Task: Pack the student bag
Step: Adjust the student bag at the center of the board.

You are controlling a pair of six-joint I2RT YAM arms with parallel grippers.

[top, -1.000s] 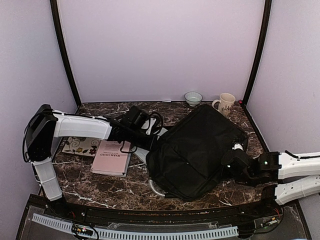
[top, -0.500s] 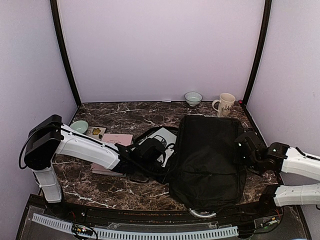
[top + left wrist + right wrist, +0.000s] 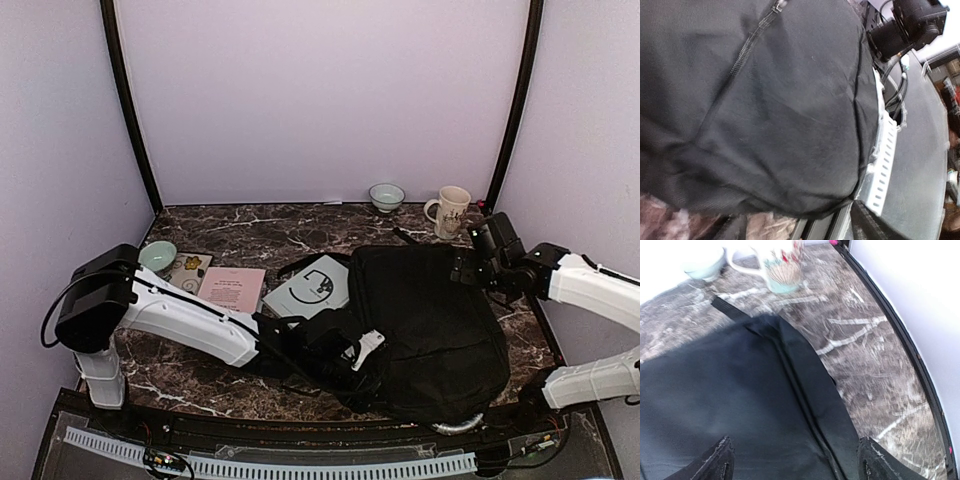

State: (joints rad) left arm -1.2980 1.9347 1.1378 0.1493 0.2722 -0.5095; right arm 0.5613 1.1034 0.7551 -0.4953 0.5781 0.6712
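The black student bag (image 3: 430,320) lies flat on the right half of the marble table, zipped side up. It fills the left wrist view (image 3: 770,100), and in the right wrist view (image 3: 740,405) its seam runs between the fingers. My left gripper (image 3: 358,355) sits at the bag's near left corner, open (image 3: 800,227), with nothing held. Over the bag's far right edge hovers my right gripper (image 3: 463,270), jaws wide apart (image 3: 797,465) and empty. A pink book (image 3: 233,288) and a white booklet (image 3: 310,290) lie on the table left of the bag.
A teal bowl (image 3: 157,256) and a patterned card (image 3: 187,266) sit at the far left. At the back stand a small bowl (image 3: 386,195) and a mug (image 3: 450,208), the latter close to my right gripper. The perforated rail (image 3: 885,165) lines the near edge.
Both grippers have gone from shut to open and let go of the bag. The bag turned and slid toward the near edge. My right gripper rose to its far right edge.
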